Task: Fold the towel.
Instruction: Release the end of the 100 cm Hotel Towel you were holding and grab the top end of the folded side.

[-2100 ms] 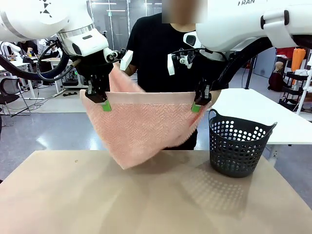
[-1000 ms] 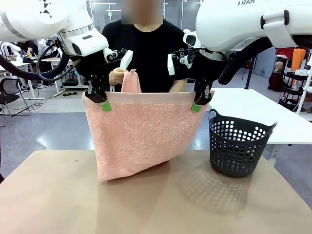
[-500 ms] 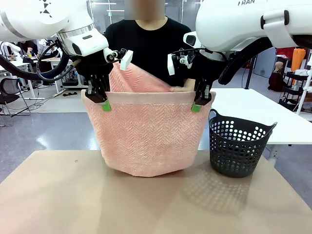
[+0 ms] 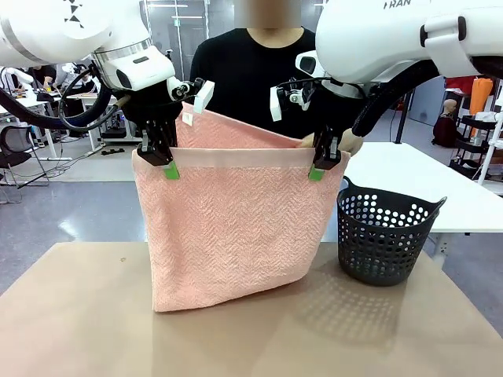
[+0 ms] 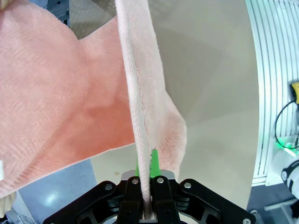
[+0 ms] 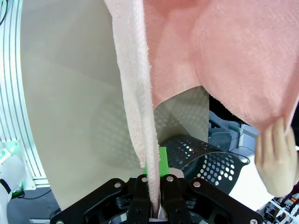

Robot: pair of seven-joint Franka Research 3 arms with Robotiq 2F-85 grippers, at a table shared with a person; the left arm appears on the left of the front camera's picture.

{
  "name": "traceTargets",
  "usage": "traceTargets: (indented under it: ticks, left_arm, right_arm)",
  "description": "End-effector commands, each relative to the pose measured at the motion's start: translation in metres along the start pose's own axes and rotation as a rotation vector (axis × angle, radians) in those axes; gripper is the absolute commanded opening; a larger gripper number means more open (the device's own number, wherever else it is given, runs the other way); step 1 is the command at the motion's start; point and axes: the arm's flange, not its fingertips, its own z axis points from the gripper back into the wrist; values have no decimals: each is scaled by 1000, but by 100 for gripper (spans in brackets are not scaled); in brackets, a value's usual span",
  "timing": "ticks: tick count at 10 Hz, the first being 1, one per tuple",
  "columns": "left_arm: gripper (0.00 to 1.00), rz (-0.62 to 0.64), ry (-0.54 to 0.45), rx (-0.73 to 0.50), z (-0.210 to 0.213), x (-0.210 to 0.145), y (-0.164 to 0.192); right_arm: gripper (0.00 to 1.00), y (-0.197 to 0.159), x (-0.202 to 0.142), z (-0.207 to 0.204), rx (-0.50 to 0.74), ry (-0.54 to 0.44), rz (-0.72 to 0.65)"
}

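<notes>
The salmon-pink towel [image 4: 232, 228] hangs doubled over above the table [image 4: 78, 330], its fold near the tabletop. My left gripper [image 4: 167, 162] is shut on the near layer's upper left corner and my right gripper [image 4: 318, 167] is shut on its upper right corner. Behind, the person holds the far layer up, one hand [image 4: 350, 141] beside my right gripper. In the left wrist view the towel's hem [image 5: 140, 140] runs up from between the shut green pads [image 5: 154, 163]. The right wrist view shows the towel's edge [image 6: 140, 116] pinched the same way, with the person's hand [image 6: 275, 163] at right.
A dark grey perforated basket [image 4: 385, 236] stands on the table's right side, just right of the towel, and shows in the right wrist view as the basket [image 6: 205, 161]. The person stands at the far edge. The near tabletop lies bare.
The person has raised the towel's far layer up level behind the held edge, and the hanging part has straightened and dropped lower. Neither gripper has moved.
</notes>
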Motion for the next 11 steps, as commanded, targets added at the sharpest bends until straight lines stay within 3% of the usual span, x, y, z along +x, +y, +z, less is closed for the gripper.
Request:
traceTargets:
  ticks: [1, 11]
  left_arm:
    - [0, -6, 2, 5, 1, 0, 0]
    - [0, -6, 2, 5, 1, 0, 0]
  right_arm:
    - [0, 0, -1, 2, -9, 4, 3]
    - [0, 0, -1, 2, -9, 4, 3]
